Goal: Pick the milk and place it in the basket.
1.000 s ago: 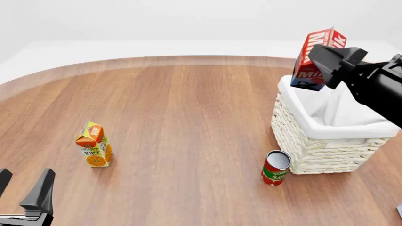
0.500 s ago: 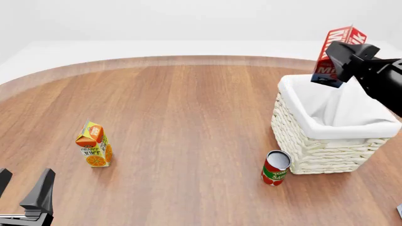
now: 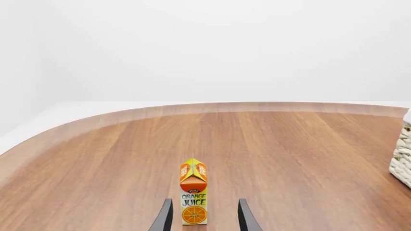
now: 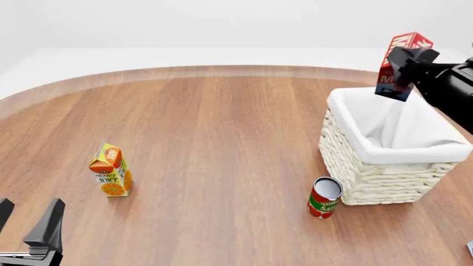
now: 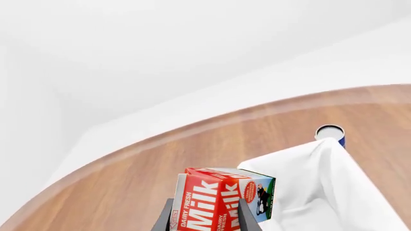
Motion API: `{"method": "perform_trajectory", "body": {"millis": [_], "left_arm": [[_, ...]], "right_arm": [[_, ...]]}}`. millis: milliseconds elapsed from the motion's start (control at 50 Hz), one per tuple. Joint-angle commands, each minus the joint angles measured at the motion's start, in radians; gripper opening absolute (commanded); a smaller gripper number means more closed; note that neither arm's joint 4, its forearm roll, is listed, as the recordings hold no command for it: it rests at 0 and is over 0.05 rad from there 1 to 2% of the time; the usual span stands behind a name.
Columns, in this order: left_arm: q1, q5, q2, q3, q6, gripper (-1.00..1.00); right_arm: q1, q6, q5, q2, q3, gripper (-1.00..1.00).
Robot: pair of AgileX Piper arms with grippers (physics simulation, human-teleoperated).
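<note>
The milk (image 4: 386, 83), a red-topped carton, hangs tilted in my right gripper (image 4: 404, 61), which is shut on it above the far rim of the basket (image 4: 369, 169). The basket is a whitish wicker box with a white liner at the right of the table. In the right wrist view the milk (image 5: 218, 202) sits between the fingers, with the liner (image 5: 321, 187) below and beside it. My left gripper (image 4: 26, 221) is open and empty at the near left; the left wrist view (image 3: 205, 204) shows its fingers apart.
An orange juice carton (image 4: 111, 173) stands at the left, straight ahead of the left gripper in the left wrist view (image 3: 193, 195). A red can (image 4: 324, 197) stands by the basket's near left corner. A small round dark-rimmed object (image 5: 330, 133) shows beyond the liner.
My right gripper has carried the milk to the right and a little up, from the basket's far left corner to above its far rim. The left arm has not moved.
</note>
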Motion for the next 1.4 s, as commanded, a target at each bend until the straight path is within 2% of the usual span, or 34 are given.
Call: {"method": "perform_trajectory", "body": {"millis": [20, 40, 580, 800, 1220, 1400], "left_arm": [[0.0, 0.0, 0.0, 0.0, 0.0, 1.0], [0.0, 0.0, 0.0, 0.0, 0.0, 1.0], [0.0, 0.0, 0.0, 0.0, 0.0, 1.0], [0.0, 0.0, 0.0, 0.0, 0.0, 1.0], [0.0, 0.0, 0.0, 0.0, 0.0, 1.0], [0.0, 0.0, 0.0, 0.0, 0.0, 1.0]], "right_arm": [[-0.037, 0.026, -0.051, 0.07, -0.032, -1.0], [-0.041, 0.046, -0.059, 0.084, -0.033, -1.0], [-0.097, 0.058, -0.126, 0.227, -0.053, -1.0], [-0.119, 0.087, -0.166, 0.238, -0.012, -1.0], [-0.141, 0.095, -0.199, 0.265, 0.019, -1.0], [-0.153, 0.112, -0.247, 0.312, 0.042, -1.0]]}}
